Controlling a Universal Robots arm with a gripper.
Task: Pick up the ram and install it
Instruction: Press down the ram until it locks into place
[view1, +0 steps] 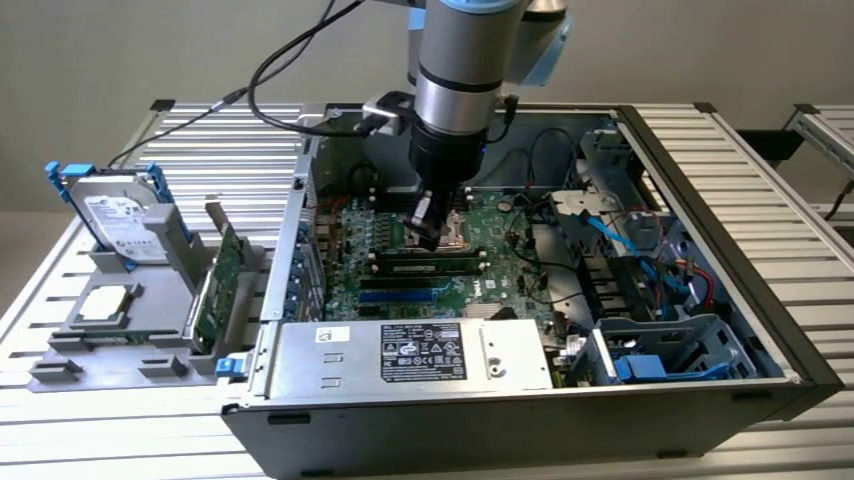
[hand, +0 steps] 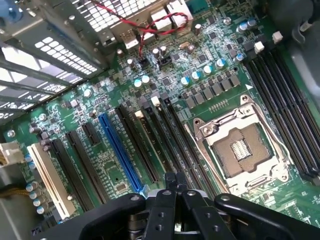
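The ram (view1: 427, 265) is a narrow green stick with dark chips. It stands on edge in a memory slot on the motherboard (view1: 494, 285), inside the open computer case (view1: 747, 300). My gripper (view1: 427, 238) hangs just above the ram, near the processor socket (view1: 461, 232), and its fingers are shut with nothing between them. In the wrist view the shut gripper (hand: 175, 181) points down at the row of black memory slots (hand: 172, 135) beside the open socket (hand: 240, 150).
A grey holder (view1: 134, 340) outside the case on the exterior view's left carries a silver hard drive with blue rails (view1: 114, 215), a wider green expansion card (view1: 220, 285) and a processor chip (view1: 107, 305). The power supply (view1: 414, 355), drive cages (view1: 667, 350) and cables (view1: 614, 235) crowd the case.
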